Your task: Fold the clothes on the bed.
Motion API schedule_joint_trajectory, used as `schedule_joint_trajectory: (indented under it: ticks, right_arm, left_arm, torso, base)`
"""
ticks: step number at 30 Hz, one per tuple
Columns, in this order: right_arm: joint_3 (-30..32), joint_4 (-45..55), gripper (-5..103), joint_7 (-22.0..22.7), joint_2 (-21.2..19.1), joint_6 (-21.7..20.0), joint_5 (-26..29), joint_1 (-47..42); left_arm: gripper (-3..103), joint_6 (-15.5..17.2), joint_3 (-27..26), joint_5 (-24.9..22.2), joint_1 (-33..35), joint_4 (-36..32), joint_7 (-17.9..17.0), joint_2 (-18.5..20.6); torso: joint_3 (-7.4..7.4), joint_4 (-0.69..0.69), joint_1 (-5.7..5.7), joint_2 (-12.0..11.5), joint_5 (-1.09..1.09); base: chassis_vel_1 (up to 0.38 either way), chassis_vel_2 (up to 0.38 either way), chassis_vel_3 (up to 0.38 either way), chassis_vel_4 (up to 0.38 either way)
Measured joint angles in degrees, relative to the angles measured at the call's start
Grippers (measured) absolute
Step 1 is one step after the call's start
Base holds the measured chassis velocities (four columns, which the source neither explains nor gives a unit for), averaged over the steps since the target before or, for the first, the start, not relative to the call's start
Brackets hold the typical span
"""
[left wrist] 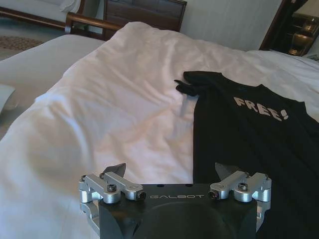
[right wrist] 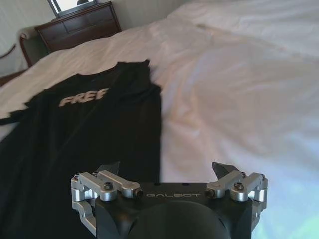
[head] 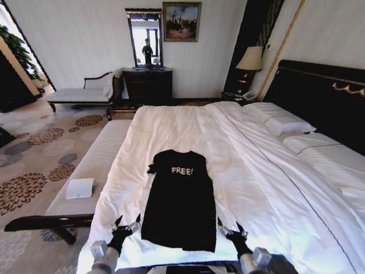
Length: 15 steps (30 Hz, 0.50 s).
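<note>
Lying flat, narrow black T-shirt (head: 181, 200) on rumpled white duvet (head: 251, 171)

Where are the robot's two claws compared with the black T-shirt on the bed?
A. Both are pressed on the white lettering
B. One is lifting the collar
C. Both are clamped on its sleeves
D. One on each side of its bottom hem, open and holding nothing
D: the left gripper and right gripper sit open on either side of the hem of the black T-shirt, which lies flat on the bed, ungrasped.
</note>
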Motion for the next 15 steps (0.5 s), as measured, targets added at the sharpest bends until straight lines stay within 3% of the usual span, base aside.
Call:
schedule_joint_trajectory:
  ticks: [1, 2, 4, 6, 10, 15]
  right_arm:
    - [-0.55, 0.52, 100, -0.33, -0.16, -0.85, 3.56, -0.58]
    - [-0.55, 0.52, 100, -0.33, -0.16, -0.85, 3.56, -0.58]
    - [-1.00, 1.29, 100, -0.57, -0.52, -3.89, 13.64, -1.07]
    - [-0.62, 1.15, 100, -0.57, -0.83, -6.01, 20.09, -0.74]
    - [0.36, 0.64, 100, -0.54, -1.69, -8.90, 26.04, -1.14]
    - [0.55, -2.49, 100, -1.91, -2.67, -10.07, 26.89, -1.25]
  left_arm:
    - [100, -0.30, -0.20, -0.24, 0.87, -0.36, 0.12, -0.15]
    - [100, -0.30, -0.20, -0.24, 0.87, -0.36, 0.12, -0.15]
    - [100, -1.02, -0.20, -0.43, 2.39, -0.83, 0.42, -0.55]
    - [100, -1.58, 0.25, -0.20, 3.20, -0.88, 0.58, -1.04]
    - [100, -1.82, 1.49, 0.10, 3.61, -0.37, 0.59, -1.99]
    - [100, -1.92, 2.54, 0.59, 3.49, 0.18, 0.45, -2.74]
  torso:
    - [0.00, 0.00, 0.00, 0.00, 0.00]
    - [0.00, 0.00, 0.00, 0.00, 0.00]
    - [0.00, 0.00, 0.00, 0.00, 0.01]
    - [0.02, 0.00, 0.03, -0.01, 0.01]
    - [0.02, 0.01, 0.05, -0.02, 0.01]
    - [0.02, -0.01, 0.03, -0.02, 0.01]
  base:
    - [0.048, -0.038, -0.052, -0.008]
    - [0.048, -0.038, -0.052, -0.008]
    - [0.000, 0.000, 0.000, 0.000]
    - [0.000, 0.000, 0.000, 0.000]
    - [0.000, 0.000, 0.000, 0.000]
    - [0.000, 0.000, 0.000, 0.000]
